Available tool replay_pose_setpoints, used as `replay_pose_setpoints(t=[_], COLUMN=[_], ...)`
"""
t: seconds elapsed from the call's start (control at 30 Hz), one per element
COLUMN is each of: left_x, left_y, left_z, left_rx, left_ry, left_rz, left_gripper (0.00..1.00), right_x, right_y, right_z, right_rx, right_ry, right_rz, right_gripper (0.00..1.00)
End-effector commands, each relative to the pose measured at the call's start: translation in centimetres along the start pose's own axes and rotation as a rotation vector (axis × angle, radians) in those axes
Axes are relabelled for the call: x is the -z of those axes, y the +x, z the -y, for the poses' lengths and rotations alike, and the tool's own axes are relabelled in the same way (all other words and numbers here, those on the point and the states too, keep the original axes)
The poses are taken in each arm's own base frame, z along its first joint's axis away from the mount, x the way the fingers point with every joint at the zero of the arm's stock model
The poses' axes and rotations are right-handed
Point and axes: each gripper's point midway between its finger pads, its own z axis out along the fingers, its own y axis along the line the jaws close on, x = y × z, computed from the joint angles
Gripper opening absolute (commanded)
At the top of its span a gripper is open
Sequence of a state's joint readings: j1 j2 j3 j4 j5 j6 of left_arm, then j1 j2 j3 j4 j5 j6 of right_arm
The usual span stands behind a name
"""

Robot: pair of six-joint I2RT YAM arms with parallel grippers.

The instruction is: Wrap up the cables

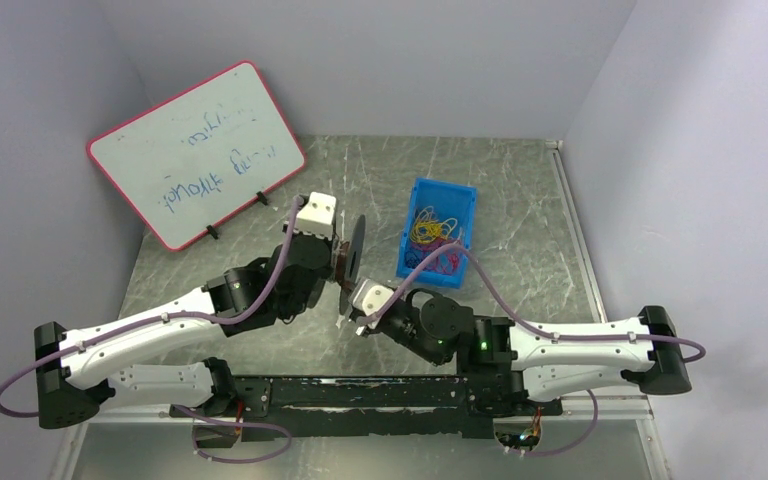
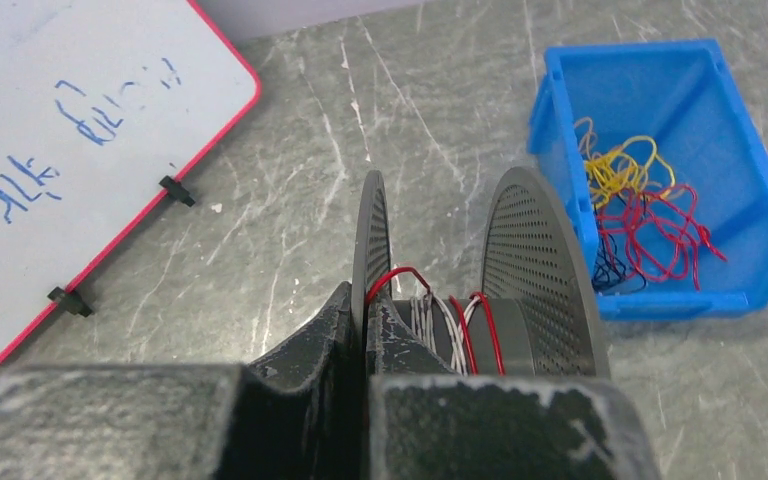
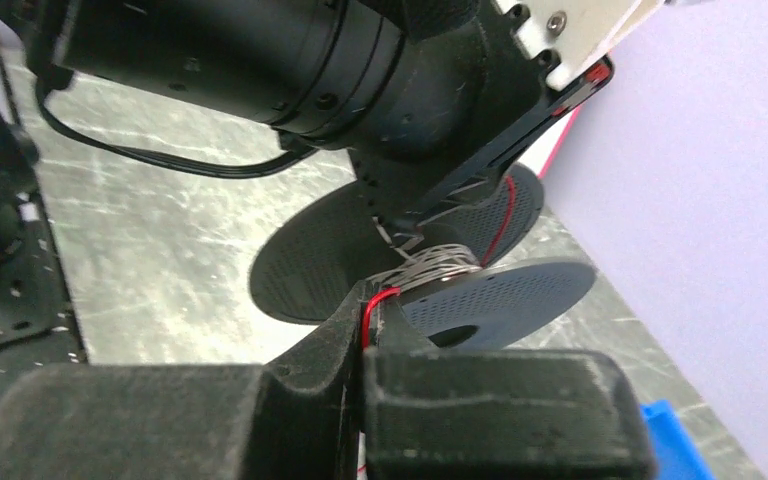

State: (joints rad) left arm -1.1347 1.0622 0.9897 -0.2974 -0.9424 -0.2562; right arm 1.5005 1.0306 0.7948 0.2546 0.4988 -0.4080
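A black spool with perforated flanges (image 2: pixel 535 260) is held in the air over the table's middle (image 1: pixel 354 250). My left gripper (image 2: pixel 367 320) is shut on its left flange (image 2: pixel 372 235). A thin red cable (image 2: pixel 397 273) crosses that flange's rim and makes a couple of turns on the hub beside grey turns (image 2: pixel 440 325). In the right wrist view the spool (image 3: pixel 520 285) lies just ahead of my right gripper (image 3: pixel 368 310), which is shut on the red cable (image 3: pixel 380 294) close to the hub. From above, the right gripper (image 1: pixel 348 312) sits just below the spool and the left gripper (image 1: pixel 340 262).
A blue bin (image 1: pixel 460 195) with a tangle of yellow, red and blue wires (image 1: pixel 432 235) stands right of the spool, seen also in the left wrist view (image 2: pixel 560 100). A red-framed whiteboard (image 1: pixel 195 150) leans at the back left. The left arm's wrist (image 3: pixel 260 50) fills the top of the right wrist view.
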Motion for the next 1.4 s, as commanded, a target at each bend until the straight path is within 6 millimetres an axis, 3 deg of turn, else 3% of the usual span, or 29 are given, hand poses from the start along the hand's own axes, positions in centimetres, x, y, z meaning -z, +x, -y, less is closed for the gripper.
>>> replay_pose_setpoints(t=[0.0,0.2,0.63,0.9,1.17,1.37], left_x=[0.2,0.9,2.5,4.3,6.5,9.1], left_y=[2.2,2.3,2.2,2.5,0.3,-2.6], left_z=[0.0,0.7,1.4,2.5,1.4,0.8], left_rx=[-0.127,-0.187,-0.245,-0.246,-0.205,-0.148], left_ry=[0.055,0.142,0.273,0.421,0.485,0.584], left_rz=[-0.073,-0.107,-0.137,-0.142,-0.094,-0.009], left_gripper=[0.07,0.07,0.07,0.07,0.07,0.07], right_x=[0.0,-0.5,-0.3,-0.8,0.5,1.2], right_y=[-4.8,-2.8,-0.3,4.1,11.1,14.8], right_z=[4.9,8.5,15.1,20.1,21.0,19.9], right_rx=[0.057,0.094,0.178,0.043,-0.183,-0.328], right_ry=[0.126,0.12,0.328,0.482,0.528,0.516], right_rz=[0.1,0.008,-0.12,-0.219,-0.264,-0.261], right_gripper=[0.0,0.0,0.0,0.0,0.0,0.0])
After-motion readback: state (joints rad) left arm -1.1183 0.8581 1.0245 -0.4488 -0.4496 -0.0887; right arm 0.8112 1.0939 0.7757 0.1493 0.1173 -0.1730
